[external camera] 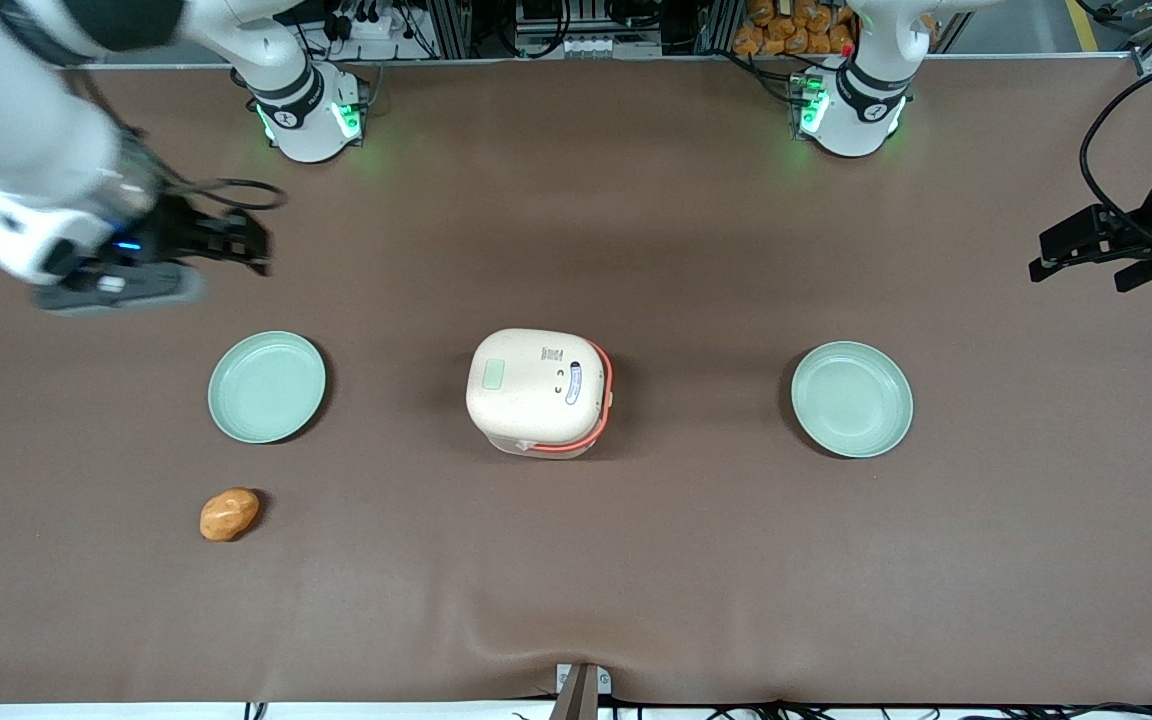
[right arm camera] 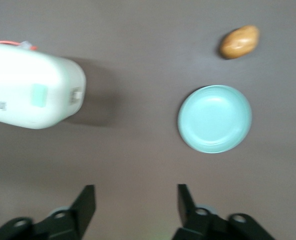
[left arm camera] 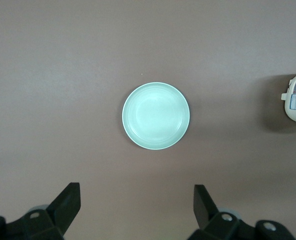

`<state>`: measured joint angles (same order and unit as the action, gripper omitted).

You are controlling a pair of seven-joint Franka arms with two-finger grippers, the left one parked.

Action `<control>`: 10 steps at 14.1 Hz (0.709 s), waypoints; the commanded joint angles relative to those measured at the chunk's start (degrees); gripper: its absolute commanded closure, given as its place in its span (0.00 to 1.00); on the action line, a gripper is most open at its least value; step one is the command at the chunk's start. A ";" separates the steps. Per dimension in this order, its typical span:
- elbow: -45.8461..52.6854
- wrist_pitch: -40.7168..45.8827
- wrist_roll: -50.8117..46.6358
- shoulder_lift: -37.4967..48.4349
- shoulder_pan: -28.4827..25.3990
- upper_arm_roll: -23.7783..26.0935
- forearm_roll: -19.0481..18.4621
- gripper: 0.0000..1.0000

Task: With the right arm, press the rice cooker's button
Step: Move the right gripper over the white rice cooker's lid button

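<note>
**A:** How was your arm set at that moment?

**B:** My right arm [external camera: 26, 130] reached out high over the brown table [external camera: 696, 560], toward my own end of it, with the wrist turned so the pincer [external camera: 236, 245] pointed along the table toward the middle. It hung in the air, touching nothing.

**A:** And the pincer itself?

**B:** Wide. From my wrist camera I saw the two black fingers [right arm camera: 86, 205] standing well apart with only bare table between them. They held nothing.

**A:** Where was the rice cooker?

**B:** The rice cooker [external camera: 536, 392] sat in the middle of the table, lid down, its orange-red band showing along the edge turned toward the parked arm's end. It was well apart from my pincer and nearer to the front camera than the pincer was.

**A:** The button?

**B:** The button [external camera: 493, 376], a small pale green patch, lay on top of the cream lid, on the part turned toward my end of the table. My wrist camera showed it too [right arm camera: 39, 95], though smeared.

**A:** Anything between you and it?

**B:** A green plate [external camera: 267, 387] lay near my pincer, nearer the front camera, about level with the cooker. A small orange-brown lump [external camera: 229, 514] lay nearer the camera again, close to that plate. A second green plate [external camera: 852, 399] sat toward the parked arm's end.
</note>
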<state>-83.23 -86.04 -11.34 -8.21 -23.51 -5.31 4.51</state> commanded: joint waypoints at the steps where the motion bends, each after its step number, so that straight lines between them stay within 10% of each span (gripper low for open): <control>1: 0.88 -3.76 -4.03 -3.91 -3.72 -0.58 3.65 0.69; 6: 0.97 -12.12 -5.08 -10.94 -8.92 -0.67 4.62 0.99; 10: 0.97 -20.46 -13.53 -16.04 -10.85 -0.67 6.65 1.00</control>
<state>-83.37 -104.14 -22.25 -22.08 -33.08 -5.23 10.07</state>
